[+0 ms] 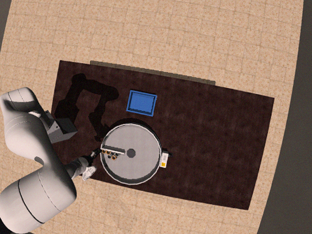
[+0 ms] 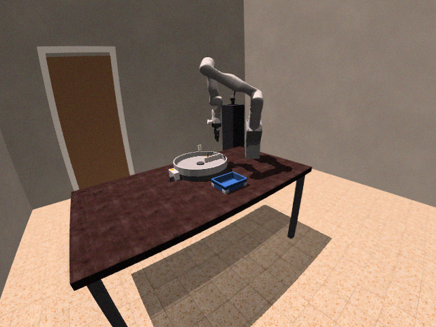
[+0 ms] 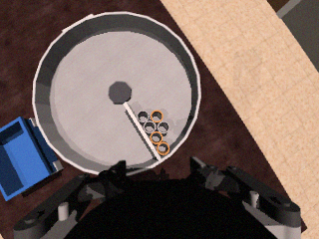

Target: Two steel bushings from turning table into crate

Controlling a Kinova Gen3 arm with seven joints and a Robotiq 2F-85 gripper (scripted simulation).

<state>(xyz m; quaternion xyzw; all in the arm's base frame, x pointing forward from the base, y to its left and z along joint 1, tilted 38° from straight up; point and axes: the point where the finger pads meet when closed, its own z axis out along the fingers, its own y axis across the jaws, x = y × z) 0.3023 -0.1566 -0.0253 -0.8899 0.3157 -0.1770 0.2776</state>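
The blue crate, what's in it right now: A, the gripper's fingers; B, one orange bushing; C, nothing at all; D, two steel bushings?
C: the blue crate shows only its bare blue floor from above, while the bushings are all clustered beside the bar on the turning table and the gripper hangs open above them.

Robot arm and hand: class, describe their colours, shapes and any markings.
The glossy white arm has thick rounded links, parted by thin dark seam lines, on a grey box-shaped base. Its hand is black with dark grey jointed fingers. No cables or markings show.
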